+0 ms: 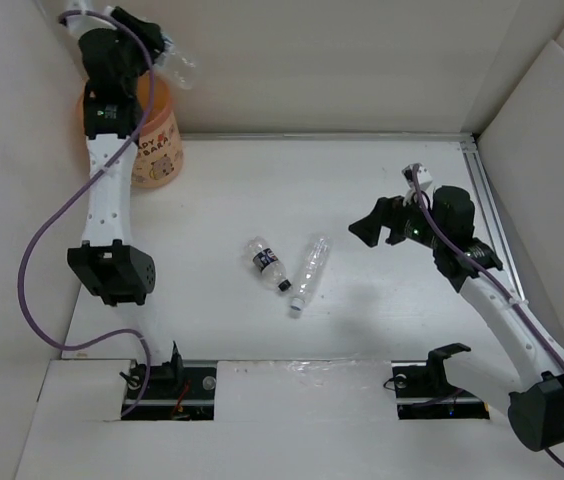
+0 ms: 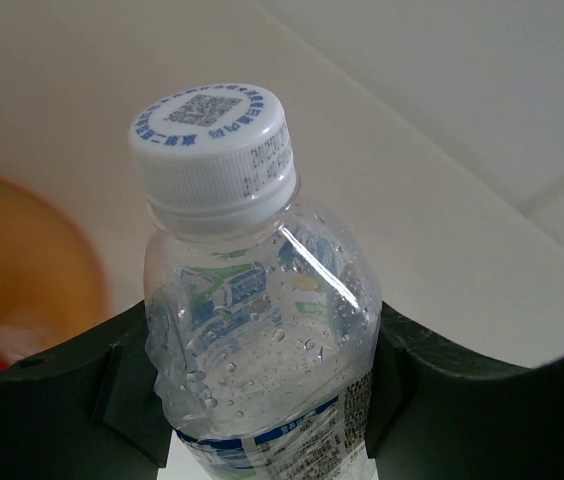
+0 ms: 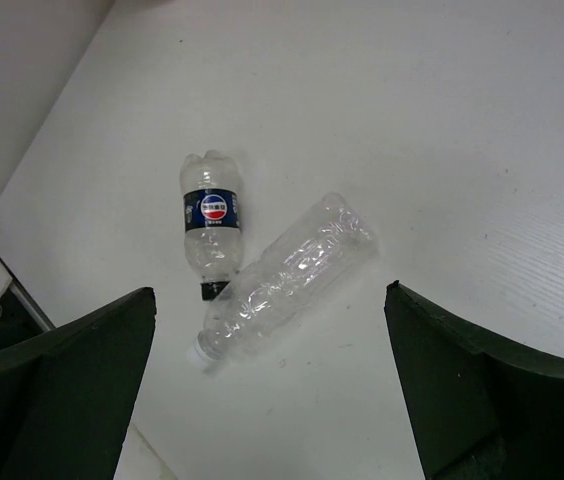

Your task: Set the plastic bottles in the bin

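My left gripper is shut on a clear bottle with a white cap and a blue-white label. It holds the bottle high over the far rim of the orange bin. In the left wrist view the bottle stands between the fingers of that gripper, and the bin's rim is at the left. A dark-label bottle and a clear bottle lie touching mid-table. My right gripper is open and empty, hovering right of them. The right wrist view shows both, the dark-label one and the clear one, ahead of that gripper.
White walls close in the table at the back, left and right. A metal rail runs along the right edge. The bin stands in the far left corner, and something red and white lies inside it.
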`<state>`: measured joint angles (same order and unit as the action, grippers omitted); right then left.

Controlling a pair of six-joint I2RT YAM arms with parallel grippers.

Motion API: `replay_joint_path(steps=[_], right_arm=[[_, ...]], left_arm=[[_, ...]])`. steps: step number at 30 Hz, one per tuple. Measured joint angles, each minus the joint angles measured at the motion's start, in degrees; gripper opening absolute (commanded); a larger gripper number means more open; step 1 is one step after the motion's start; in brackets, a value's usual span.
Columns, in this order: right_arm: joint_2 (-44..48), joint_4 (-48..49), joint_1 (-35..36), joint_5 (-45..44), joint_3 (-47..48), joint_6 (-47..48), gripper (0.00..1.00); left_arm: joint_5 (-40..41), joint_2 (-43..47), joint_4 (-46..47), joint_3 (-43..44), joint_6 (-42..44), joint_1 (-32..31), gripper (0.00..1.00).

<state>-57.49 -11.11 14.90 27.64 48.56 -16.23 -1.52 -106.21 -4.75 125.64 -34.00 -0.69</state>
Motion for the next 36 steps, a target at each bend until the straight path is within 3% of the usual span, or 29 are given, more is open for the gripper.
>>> replay_joint_path(steps=[4, 7, 10, 11, 12, 13, 18, 27, 32, 36], right_arm=[[0.11, 0.04, 1.01, -0.31, -0.37, 0.66, 1.00], [0.09, 0.02, 2.21, -0.81, -0.66, 1.11, 1.00], [-0.20, 0.04, 3.34, -1.20, -0.68, 1.42, 1.00], [-0.33, 0.04, 3.80, -1.38, -0.70, 1.51, 1.00], [-0.52, 0.02, 4.20, -1.68, -0.72, 1.55, 1.00], [-0.72, 0.02, 4.76, -2.16, -0.74, 1.62, 1.00], [-0.98, -0.66, 8.92, -7.30, -0.76, 1.62, 1.00], [-10.49, -6.45, 22.05, -30.62, 0.59, -8.57, 1.00], [-17.31, -7.78, 26.95, -38.95, 1.46, -17.44, 1.00], [-22.73, -7.23, 28.35, -42.95, 2.64, -22.93, 1.00]], left_arm=[[6.82, -3.96, -1.16, 1.22, -1.79, 8.11, 0.00], [13.40, -7.76, -2.71, 1.49, -1.97, 9.92, 0.00], [17.99, -11.04, -4.04, 1.44, -2.60, 9.81, 0.40], [18.97, -11.93, -4.33, 1.46, -2.73, 9.79, 0.73], [19.78, -12.76, -4.55, 1.49, -2.64, 9.77, 0.93], [20.33, -13.51, -5.11, 2.01, -2.97, 9.77, 1.00], [21.70, -16.74, -6.10, 5.88, -3.43, 10.97, 1.00], [19.06, -13.73, -8.57, 6.23, 0.22, 11.13, 1.00], [14.71, 0.81, -9.99, -8.33, 1.88, 8.04, 1.00], [14.36, 17.51, -8.85, -25.22, 2.54, -0.85, 1.00]])
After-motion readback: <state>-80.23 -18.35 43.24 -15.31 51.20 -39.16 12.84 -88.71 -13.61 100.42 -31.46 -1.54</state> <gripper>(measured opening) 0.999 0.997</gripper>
